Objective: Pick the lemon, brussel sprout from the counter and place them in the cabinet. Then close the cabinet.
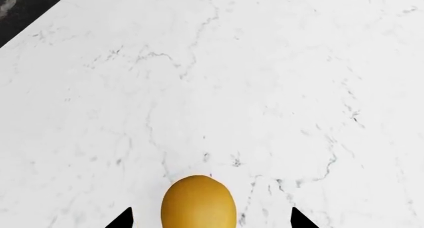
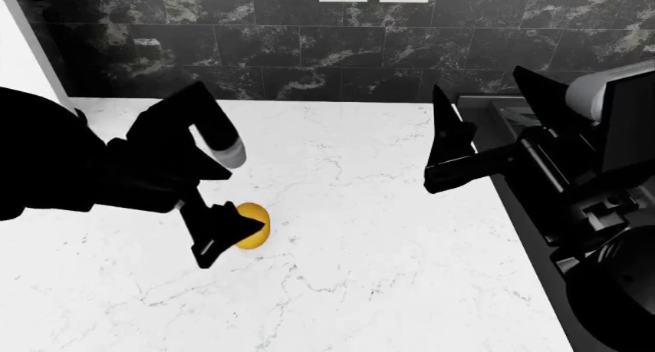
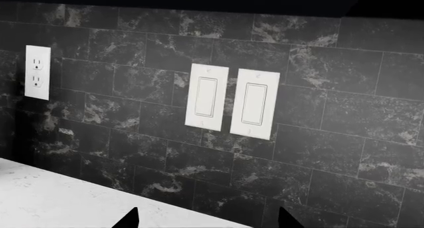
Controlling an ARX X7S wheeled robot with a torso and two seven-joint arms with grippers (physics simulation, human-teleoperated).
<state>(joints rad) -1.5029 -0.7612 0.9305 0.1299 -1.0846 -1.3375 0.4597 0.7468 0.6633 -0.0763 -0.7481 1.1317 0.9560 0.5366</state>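
a: over the counter [image 2: 389, 291], where is the left arm?

b: it reaches in from nine o'clock in the head view, bent down toward the marble. the left gripper [image 2: 227, 231] hangs at the lemon [image 2: 251, 225], its dark fingers angled low toward six o'clock.

a: are those fingers spread or pinching?

b: spread. in the left wrist view the two fingertips [image 1: 122, 219] stand apart with the lemon [image 1: 198, 202] between them, clear white marble showing on either side of the fruit. i see no contact.

a: and the right arm?

b: it is raised at three o'clock in the head view, the right gripper [image 2: 445, 156] held well above the counter and pointing toward the dark tiled wall [image 2: 307, 53]. its wrist camera shows two tips with a wide gap, so it is spread and holds nothing.

a: what does that camera add?

b: two white light switches [image 3: 230, 101] side by side and a white outlet [image 3: 37, 72] on the black marbled tiles, with a corner of counter below.

a: how does the lemon look?

b: smooth, yellow-orange, oval, lying on the white grey-veined counter [image 1: 265, 89].
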